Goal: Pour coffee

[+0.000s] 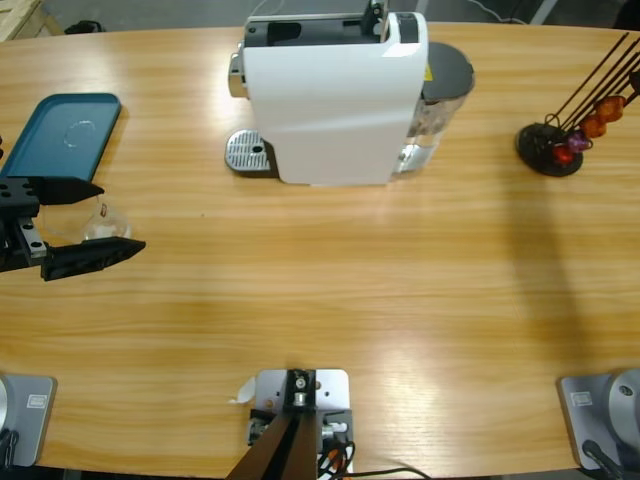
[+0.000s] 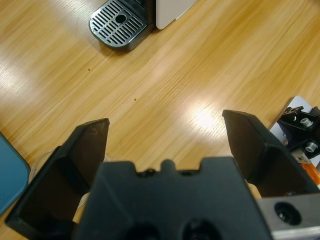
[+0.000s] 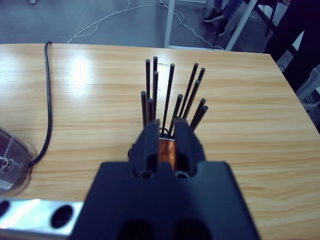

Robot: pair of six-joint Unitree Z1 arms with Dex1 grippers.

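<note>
Black and spread wide, the left pincer (image 1: 92, 222) hovers above a small clear glass (image 1: 103, 222) on the wooden counter (image 1: 350, 290); the coffee is perhaps in it, hard to tell. The right pincer (image 3: 166, 134) is near an orange capsule (image 3: 166, 152) at the capsule rack (image 3: 172, 97). The white machine (image 1: 330, 100) shows no readable writing.
</note>
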